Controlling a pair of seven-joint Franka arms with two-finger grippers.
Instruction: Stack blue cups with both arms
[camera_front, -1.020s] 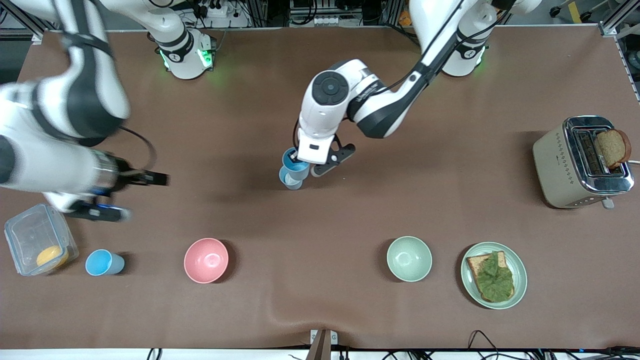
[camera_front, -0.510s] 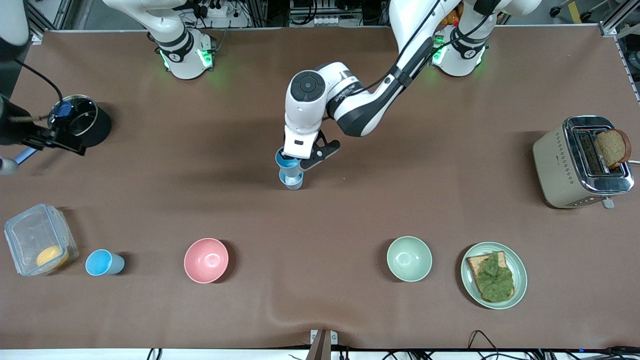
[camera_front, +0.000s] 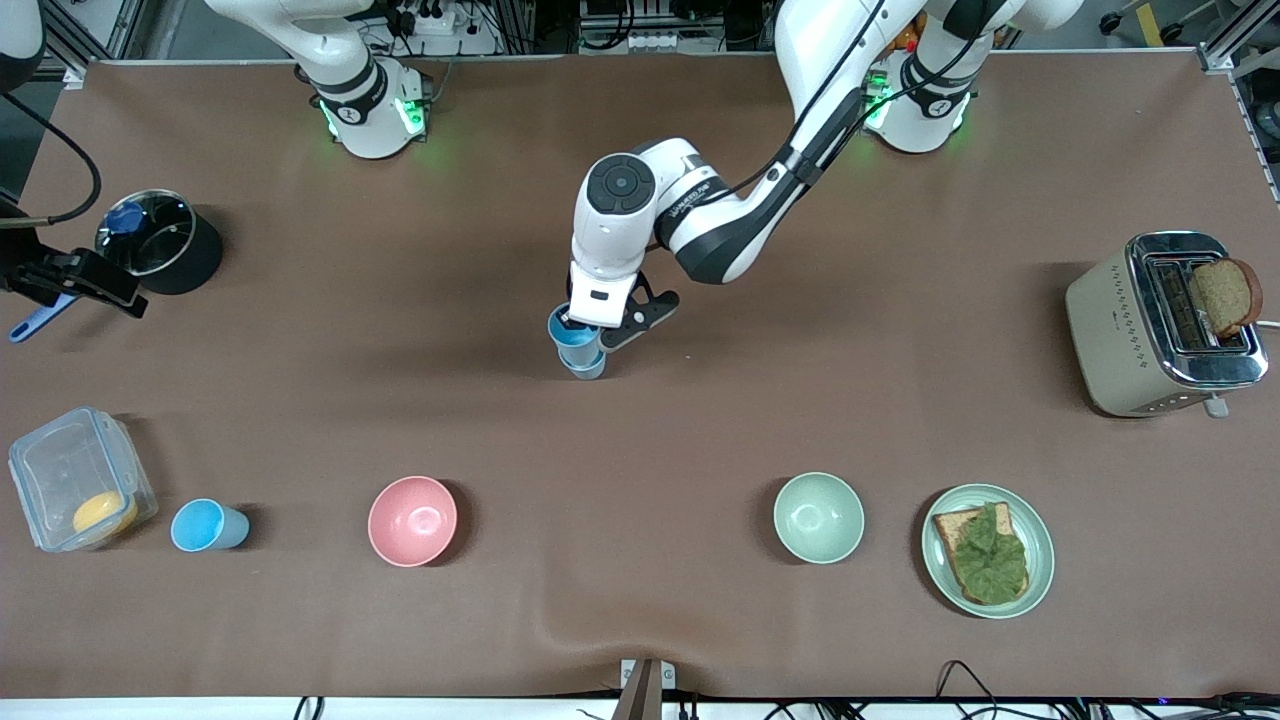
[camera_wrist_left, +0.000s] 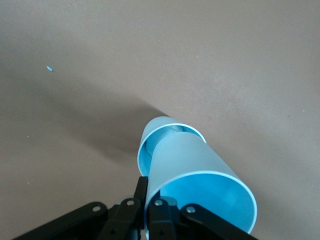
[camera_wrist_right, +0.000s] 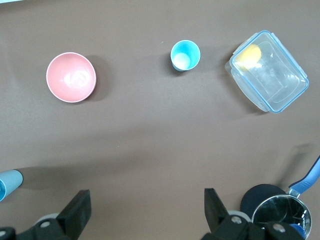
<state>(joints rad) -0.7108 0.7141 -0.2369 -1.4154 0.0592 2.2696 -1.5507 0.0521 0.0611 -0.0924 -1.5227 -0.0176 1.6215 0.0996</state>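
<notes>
The left gripper clasps a blue cup, tilted and partly sunk into the standing cup mid-desk. Released askew, it could jam or tip both. The right gripper waits, spread wide, high beside the black saucepan.

Brown table under my arms carries: lower blue cup at middle, standing upright; lone blue cup near front camera, just beside clear lidded container at right arm's end; pink bowl and pale-green bowl in same near row; green plate with toast and lettuce; toaster at left arm's end; black saucepan with blue handle.
</notes>
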